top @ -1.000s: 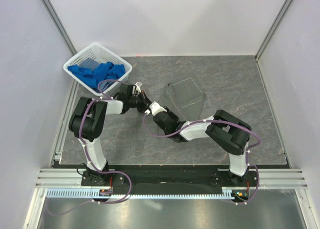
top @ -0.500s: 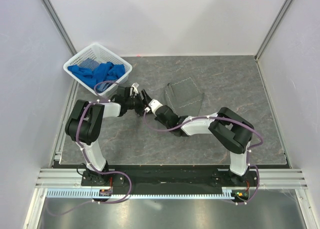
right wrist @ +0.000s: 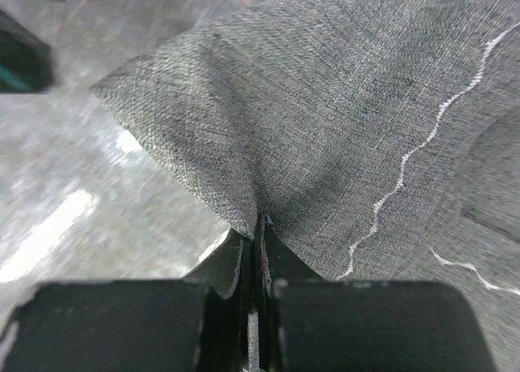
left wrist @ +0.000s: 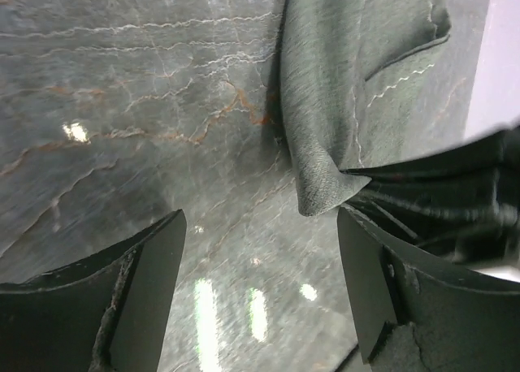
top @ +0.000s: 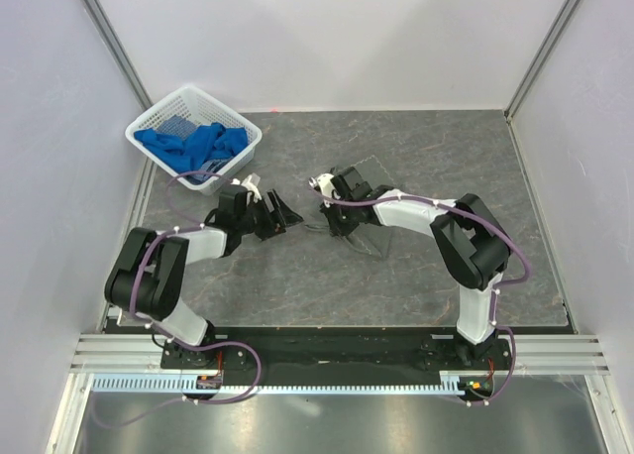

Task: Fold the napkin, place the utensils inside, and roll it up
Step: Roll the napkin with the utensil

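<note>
The right jaws are clamped on a raised fold of the napkin [right wrist: 325, 104] at mid-frame in the top view. The left jaws stand open just left of it, low over the worktop [top: 466, 147]. A basket [top: 163, 117] of blue cloths [top: 193, 142] sits upper left.

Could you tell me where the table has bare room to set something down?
Bare tabletop lies far right of the napkin, and centrally along the near edge. Crowded: the middle, where the left gripper and right gripper meet at the napkin, and the basket corner.
</note>
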{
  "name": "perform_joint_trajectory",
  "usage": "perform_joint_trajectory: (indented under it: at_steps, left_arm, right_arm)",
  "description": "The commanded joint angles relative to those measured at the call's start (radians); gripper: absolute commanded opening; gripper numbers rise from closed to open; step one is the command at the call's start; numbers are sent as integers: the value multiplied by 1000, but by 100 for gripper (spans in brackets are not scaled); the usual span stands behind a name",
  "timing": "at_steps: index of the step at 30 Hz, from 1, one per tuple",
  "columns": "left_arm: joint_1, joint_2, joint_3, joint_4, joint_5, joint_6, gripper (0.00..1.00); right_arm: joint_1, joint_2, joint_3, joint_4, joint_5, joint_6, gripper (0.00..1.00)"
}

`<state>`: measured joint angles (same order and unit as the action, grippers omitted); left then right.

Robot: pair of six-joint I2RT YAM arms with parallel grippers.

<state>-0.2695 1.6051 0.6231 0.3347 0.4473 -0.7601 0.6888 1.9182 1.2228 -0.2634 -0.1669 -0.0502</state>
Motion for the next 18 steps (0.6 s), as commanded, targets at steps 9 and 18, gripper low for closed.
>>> perform_joint_trajectory:
  at_steps: [9,18]
  left_arm:
    - [-36,-197,-146,273,5,297,82]
    - [-197,-133,-91,302,-41,496,82]
  right_arm:
    - [-109,152,205,-355,-494,93,0]
    - [-170,277,256,-370,-652,108,0]
